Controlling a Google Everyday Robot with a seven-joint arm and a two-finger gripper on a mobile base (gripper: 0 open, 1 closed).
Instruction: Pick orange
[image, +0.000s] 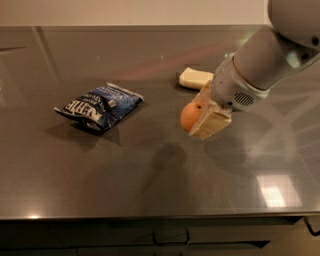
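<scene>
The orange (188, 116), small and round, sits between the cream-coloured fingers (211, 125) of my gripper (199, 121). The gripper is shut on it and holds it a little above the dark table (150, 190), near the middle right. A faint shadow lies on the table below and left of it. The white arm reaches in from the upper right. The far finger is mostly hidden behind the orange.
A blue snack bag (99, 106) lies on the table to the left. A pale yellow sponge-like block (195, 78) lies behind the gripper. The table's front edge runs along the bottom, with dark cabinet fronts below it.
</scene>
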